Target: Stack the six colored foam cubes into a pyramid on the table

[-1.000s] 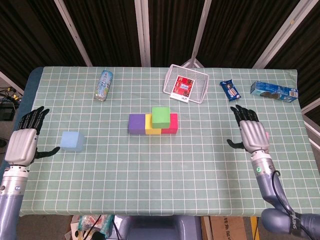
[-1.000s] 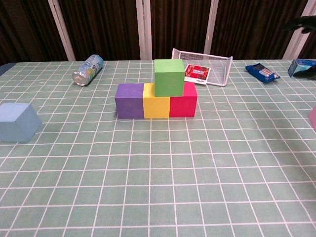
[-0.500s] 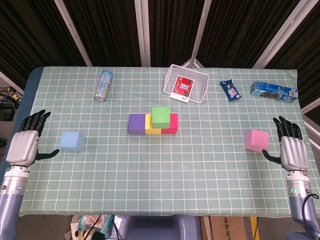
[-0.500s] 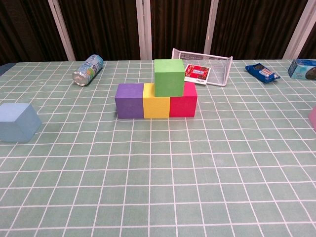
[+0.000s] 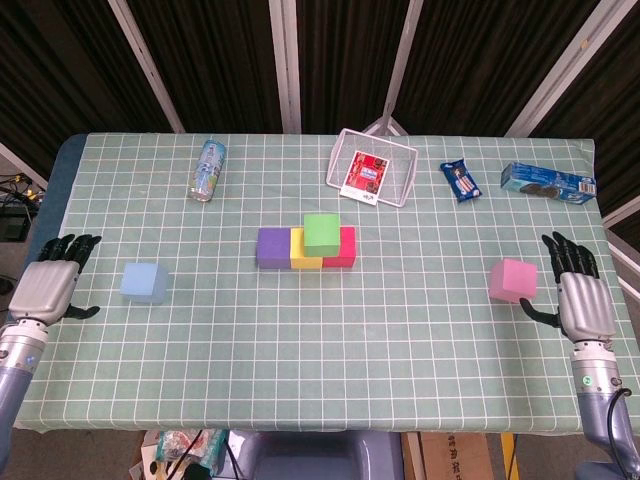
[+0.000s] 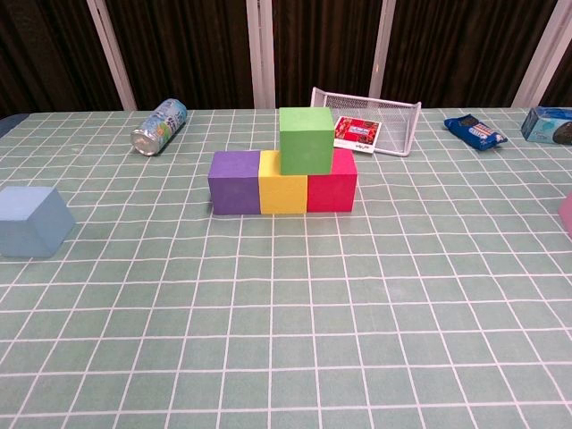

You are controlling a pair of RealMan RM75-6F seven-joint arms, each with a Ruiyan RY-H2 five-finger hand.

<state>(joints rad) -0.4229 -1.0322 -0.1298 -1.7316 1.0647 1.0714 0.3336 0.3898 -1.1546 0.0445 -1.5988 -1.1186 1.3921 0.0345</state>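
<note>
Pink cube (image 5: pixel 512 280) lies near the table's right edge, just beside the right hand (image 5: pixel 580 298), whose fingers are spread and empty. Blue cube (image 5: pixel 142 282) sits near the left hand (image 5: pixel 47 287), also spread, apart from it. Green cube (image 5: pixel 322 231) tops the purple-yellow-red row (image 5: pixel 305 250) mid-table.

This looks like a robot lab or test room, not a home. The table (image 5: pixel 330 330) is covered with a green cloth with a white grid, and behind its far edge hang dark curtains (image 5: pixel 210 60) between pale metal posts (image 5: pixel 285 65). Under the near edge of the table, cardboard boxes (image 5: pixel 455 455) stand on the floor.
</note>
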